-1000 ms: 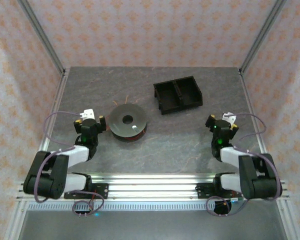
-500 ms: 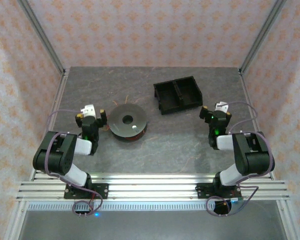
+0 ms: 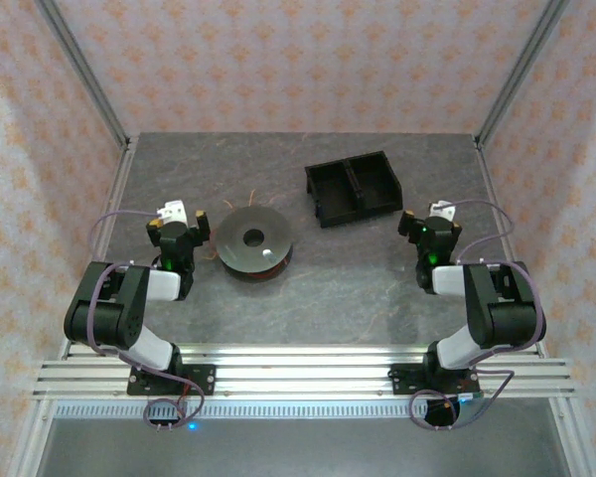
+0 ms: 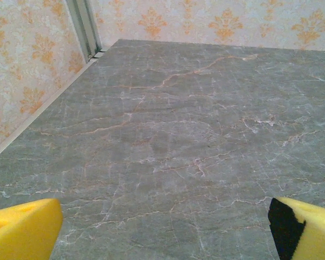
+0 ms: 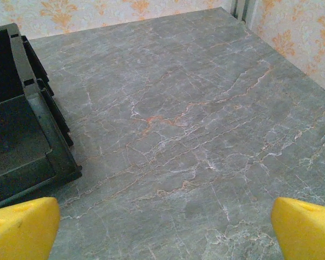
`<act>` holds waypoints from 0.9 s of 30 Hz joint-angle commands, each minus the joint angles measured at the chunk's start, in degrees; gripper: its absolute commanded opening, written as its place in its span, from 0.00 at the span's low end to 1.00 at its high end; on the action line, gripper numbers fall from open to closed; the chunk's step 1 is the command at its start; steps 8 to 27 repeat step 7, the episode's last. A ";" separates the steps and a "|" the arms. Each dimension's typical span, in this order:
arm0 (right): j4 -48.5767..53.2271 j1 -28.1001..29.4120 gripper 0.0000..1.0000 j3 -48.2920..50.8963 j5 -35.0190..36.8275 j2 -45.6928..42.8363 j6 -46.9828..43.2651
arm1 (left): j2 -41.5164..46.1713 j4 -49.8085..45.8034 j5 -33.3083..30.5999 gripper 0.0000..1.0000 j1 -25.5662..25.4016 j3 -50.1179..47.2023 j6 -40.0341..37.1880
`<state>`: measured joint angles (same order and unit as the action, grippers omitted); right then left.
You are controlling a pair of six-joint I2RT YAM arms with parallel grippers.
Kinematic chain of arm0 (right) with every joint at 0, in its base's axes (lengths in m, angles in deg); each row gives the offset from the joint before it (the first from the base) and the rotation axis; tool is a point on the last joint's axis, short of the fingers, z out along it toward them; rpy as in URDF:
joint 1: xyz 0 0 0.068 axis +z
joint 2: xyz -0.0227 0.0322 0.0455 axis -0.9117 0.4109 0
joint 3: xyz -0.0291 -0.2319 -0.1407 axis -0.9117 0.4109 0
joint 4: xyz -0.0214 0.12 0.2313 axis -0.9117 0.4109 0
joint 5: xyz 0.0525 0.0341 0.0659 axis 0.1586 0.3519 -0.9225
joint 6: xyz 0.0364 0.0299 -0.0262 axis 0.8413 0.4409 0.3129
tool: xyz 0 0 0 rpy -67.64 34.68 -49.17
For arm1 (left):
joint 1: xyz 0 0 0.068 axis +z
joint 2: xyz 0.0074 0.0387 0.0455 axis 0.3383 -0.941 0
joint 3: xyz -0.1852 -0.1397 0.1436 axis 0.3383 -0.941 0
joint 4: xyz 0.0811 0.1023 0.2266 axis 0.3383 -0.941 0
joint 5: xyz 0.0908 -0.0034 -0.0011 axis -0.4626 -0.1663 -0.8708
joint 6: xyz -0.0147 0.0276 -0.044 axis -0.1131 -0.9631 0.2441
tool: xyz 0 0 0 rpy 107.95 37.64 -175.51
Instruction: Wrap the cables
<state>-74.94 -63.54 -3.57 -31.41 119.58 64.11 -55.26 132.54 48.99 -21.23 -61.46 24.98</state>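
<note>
Overhead, orange cables (image 3: 266,274) rim the spool (image 3: 255,241); my right wrist catches the bin (image 5: 21,135) right of it. Left fingers (image 4: 21,230), right fingers (image 5: 21,227): spread, empty.

Light over my table (image 3: 358,288) is bright and even; only a soft shadow hugs the black bin (image 3: 355,189). Well nearer than the bin, the rail (image 3: 298,363) glares white.

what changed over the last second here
The left arm and right arm eased forward, elbows too, and carried their jaws slightly farther from the bases. Nothing was grabbed or released. Jaws stay wide open and empty; spool and black bin unmoved.
</note>
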 commanded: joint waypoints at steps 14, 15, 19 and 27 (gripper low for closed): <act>0.17 0.00 0.99 0.02 -0.61 0.15 -0.05 | 0.31 -0.54 -0.10 1.00 0.06 -0.14 0.01; 0.17 0.00 0.99 0.02 -0.61 0.15 -0.05 | 0.31 -0.54 -0.10 1.00 0.06 -0.14 0.01; 0.17 0.00 0.99 0.02 -0.61 0.15 -0.05 | 0.31 -0.54 -0.10 1.00 0.06 -0.14 0.01; 0.17 0.00 0.99 0.02 -0.61 0.15 -0.05 | 0.31 -0.54 -0.10 1.00 0.06 -0.14 0.01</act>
